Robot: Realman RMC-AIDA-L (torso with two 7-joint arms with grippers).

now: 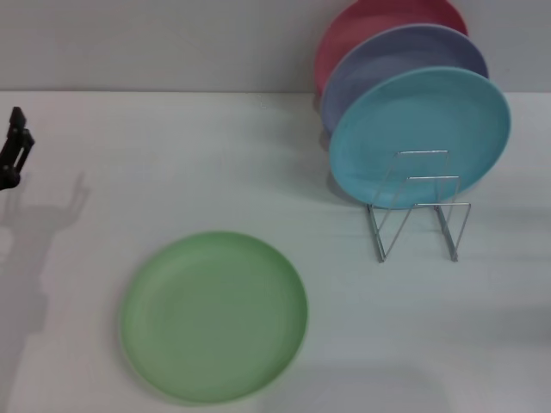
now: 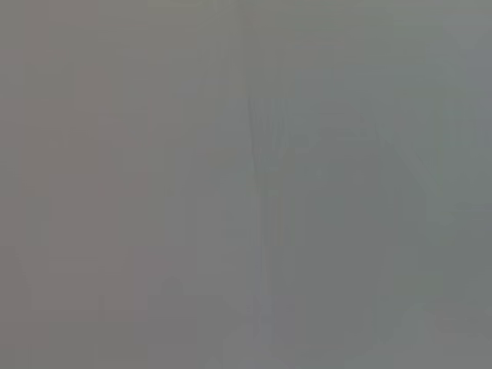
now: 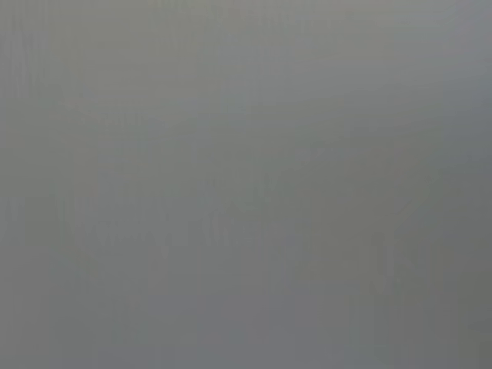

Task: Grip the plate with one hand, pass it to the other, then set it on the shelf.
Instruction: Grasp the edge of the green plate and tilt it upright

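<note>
The light green plate (image 1: 213,315) lies flat on the white table (image 1: 172,172), near its front and left of centre. The silver wire shelf (image 1: 419,206) stands at the right, with its front dividers bare. At the far left edge, well away from the plate, my left gripper (image 1: 15,148) shows as a black tip over the table. My right gripper is out of view. Both wrist views show only plain grey.
Three plates stand on edge in the back of the shelf: a turquoise-blue plate (image 1: 422,133) in front, a lavender plate (image 1: 387,60) behind it, and a pink plate (image 1: 370,21) at the rear against the grey wall.
</note>
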